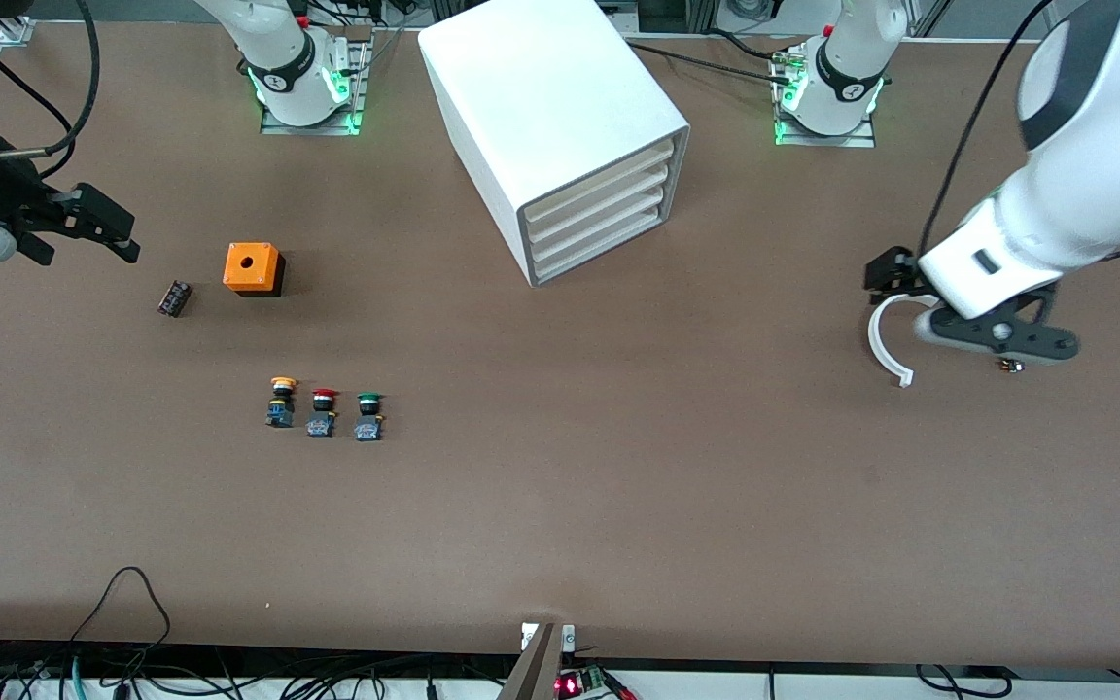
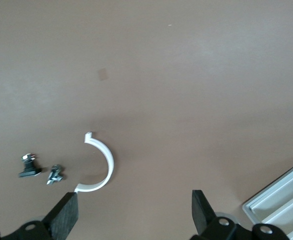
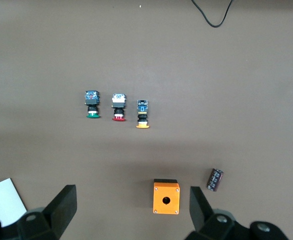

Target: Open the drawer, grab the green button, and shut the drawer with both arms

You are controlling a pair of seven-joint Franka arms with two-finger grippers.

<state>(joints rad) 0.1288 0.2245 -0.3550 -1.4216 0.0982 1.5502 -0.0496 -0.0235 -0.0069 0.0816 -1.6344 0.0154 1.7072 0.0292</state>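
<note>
Brown table (image 1: 560,506) holds the shut drawer (image 1: 609,209); both the left gripper (image 2: 134,212) and the right gripper (image 3: 131,212) are spread, the green button (image 3: 92,104) lying near the right one.

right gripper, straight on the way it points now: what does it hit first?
Probably the orange box. In the right wrist view it sits on the bare table between the fingers of the open right gripper, a dark capacitor just beside. Depth is unclear.

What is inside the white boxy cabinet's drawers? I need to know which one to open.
Nothing shows: all four shallow white drawers in the white boxy cabinet are pushed shut, so their fronts cover whatever lies inside.
</note>
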